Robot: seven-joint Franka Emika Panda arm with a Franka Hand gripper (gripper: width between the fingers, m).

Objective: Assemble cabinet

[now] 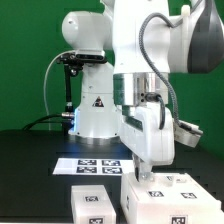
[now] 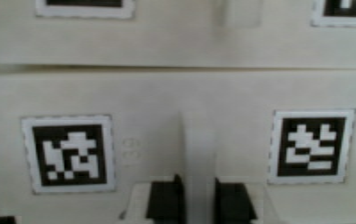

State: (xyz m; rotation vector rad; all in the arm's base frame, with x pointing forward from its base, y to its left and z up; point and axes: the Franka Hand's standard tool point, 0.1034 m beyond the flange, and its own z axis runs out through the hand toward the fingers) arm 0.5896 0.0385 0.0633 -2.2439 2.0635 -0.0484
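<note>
The cabinet lies in loose white tagged parts at the front of the black table. One boxy part (image 1: 162, 195) is under my gripper (image 1: 152, 172) and another part (image 1: 93, 206) lies to the exterior view's left of it. In the wrist view the part under me is a white face (image 2: 184, 95) with two black-and-white tags (image 2: 72, 150) (image 2: 312, 145). A thin upright white wall (image 2: 194, 150) runs between them. My gripper (image 2: 196, 200) has its dark fingers (image 2: 162, 200) drawn close on either side of this wall, pinching it.
The marker board (image 1: 95, 163) lies flat on the table behind the parts. The robot's white base (image 1: 95, 110) stands at the back, with a black stand and cables (image 1: 68, 85) beside it. A green wall is behind.
</note>
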